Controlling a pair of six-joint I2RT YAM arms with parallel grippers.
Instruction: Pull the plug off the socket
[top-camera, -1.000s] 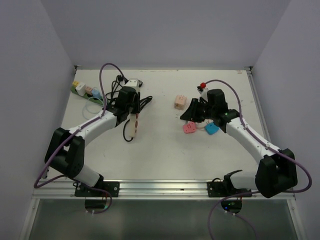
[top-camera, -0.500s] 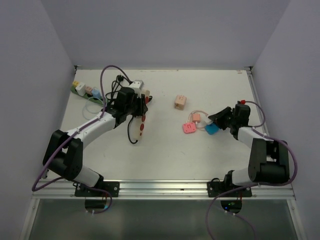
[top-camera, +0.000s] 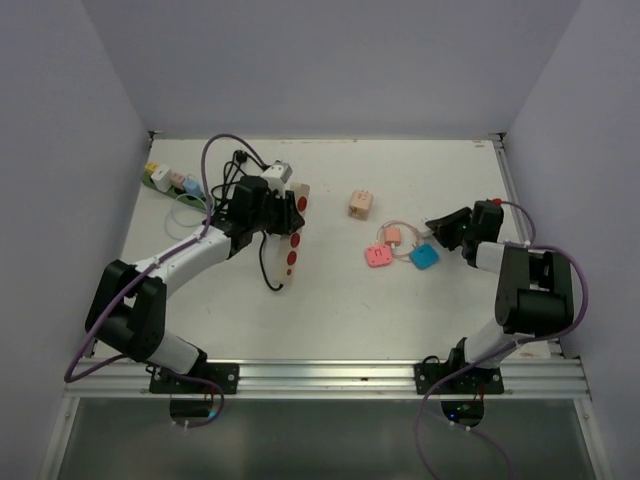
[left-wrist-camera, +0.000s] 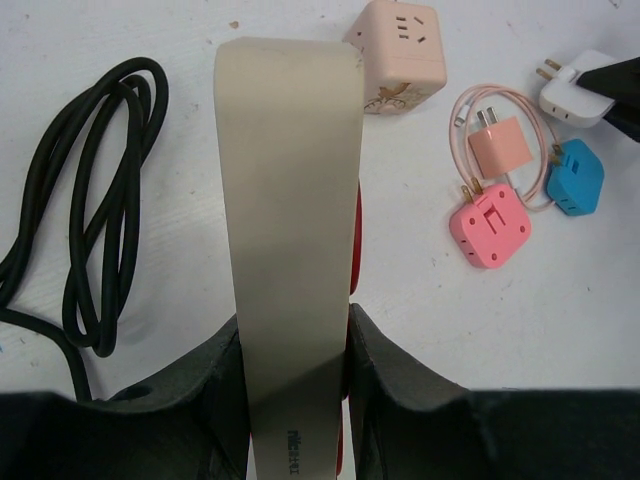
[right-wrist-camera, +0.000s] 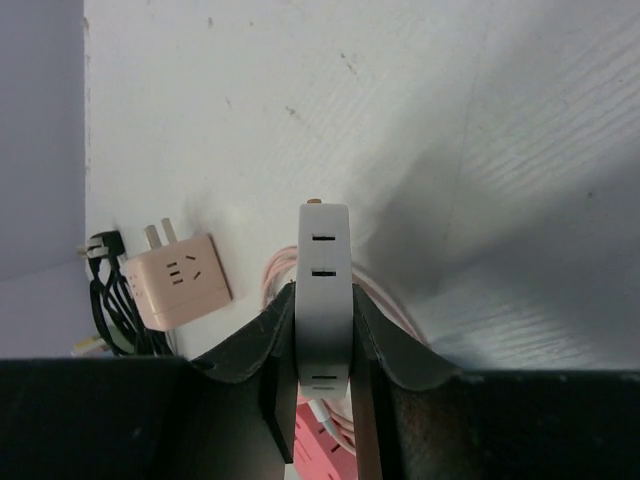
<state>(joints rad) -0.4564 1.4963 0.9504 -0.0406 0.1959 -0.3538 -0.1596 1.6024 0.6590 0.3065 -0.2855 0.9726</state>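
Note:
The socket I see is a long power strip (top-camera: 293, 245) with a cream back and red round outlets in a row; no dark green shows on it. Its black cord (top-camera: 235, 185) lies coiled behind it. My left gripper (top-camera: 270, 215) is shut on the strip's far half and holds it tilted on edge. In the left wrist view the strip (left-wrist-camera: 290, 180) runs up between the fingers (left-wrist-camera: 390, 360), with the cord (left-wrist-camera: 100, 260) to the left. My right gripper (top-camera: 443, 228) is shut on a white plug (right-wrist-camera: 324, 270), away from the strip. The plug also shows in the left wrist view (left-wrist-camera: 570, 85).
A peach cube adapter (top-camera: 360, 205), a pink adapter (top-camera: 378, 256), a blue adapter (top-camera: 424, 257) and a small peach charger with a pink cable (top-camera: 392, 236) lie between the arms. A green strip with coloured plugs (top-camera: 165, 180) sits at the back left by the wall.
My left gripper has swung the strip to the right and turned it so that the red outlets show. My right arm has drawn back to the right with the white plug.

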